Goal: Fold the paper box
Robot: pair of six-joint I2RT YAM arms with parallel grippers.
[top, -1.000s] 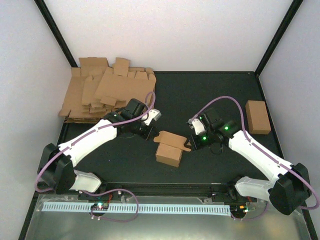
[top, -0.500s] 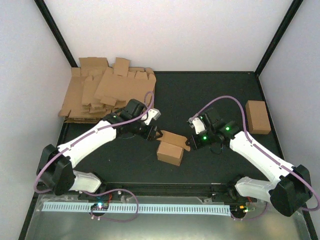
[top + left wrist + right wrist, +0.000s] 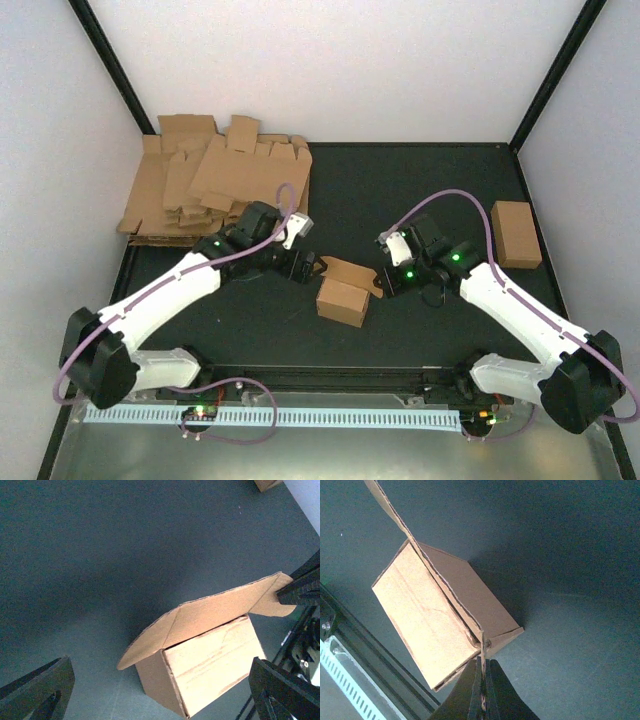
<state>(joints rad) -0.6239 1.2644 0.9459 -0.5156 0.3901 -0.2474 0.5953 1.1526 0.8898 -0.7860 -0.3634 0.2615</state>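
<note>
The paper box (image 3: pixel 341 302) sits between your claws: right claw (image 3: pixel 379 287) pinches its flap (image 3: pixel 348 272), left claw (image 3: pixel 312 268) gapes wide just beside.

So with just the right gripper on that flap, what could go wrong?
The right gripper pinches only the end of the lid flap of the paper box; a pull could slip off or tear the crease. The left gripper stands open beside the box, holding nothing, so the box might slide or tip when the flap is pushed.
</note>
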